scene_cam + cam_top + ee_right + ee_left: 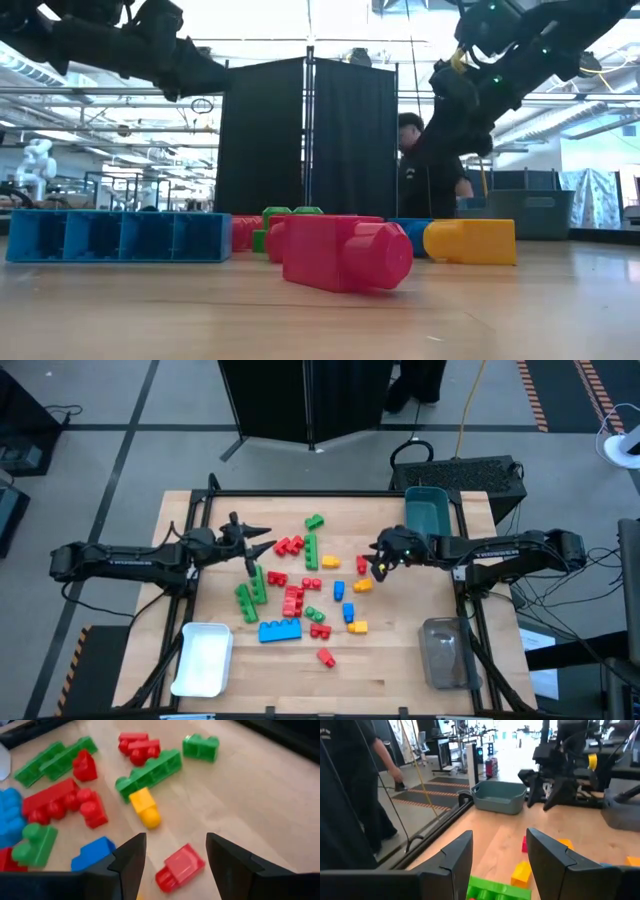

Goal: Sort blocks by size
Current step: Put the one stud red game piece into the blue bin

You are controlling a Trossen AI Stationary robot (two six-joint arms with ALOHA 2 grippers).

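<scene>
The blocks [300,592], red, green, blue and yellow, lie scattered on the middle of the wooden table [400,660]. My left gripper [260,540] hangs open and level over their left part, above the long green blocks [250,592]; in its wrist view a green block [495,891] and a yellow one [522,872] show past its gripper [500,862]. My right gripper [378,563] is open and slants down over the pile's right part. A small red block [180,866] lies on the table below the gap of my right gripper [175,852], and a yellow block [145,807] lies just beyond.
A teal bin [428,510] stands at the far right, a white bin [203,658] at the near left and a clear bin [445,652] at the near right. Bare wood lies along the near edge. A person [432,170] stands beyond the table's far side.
</scene>
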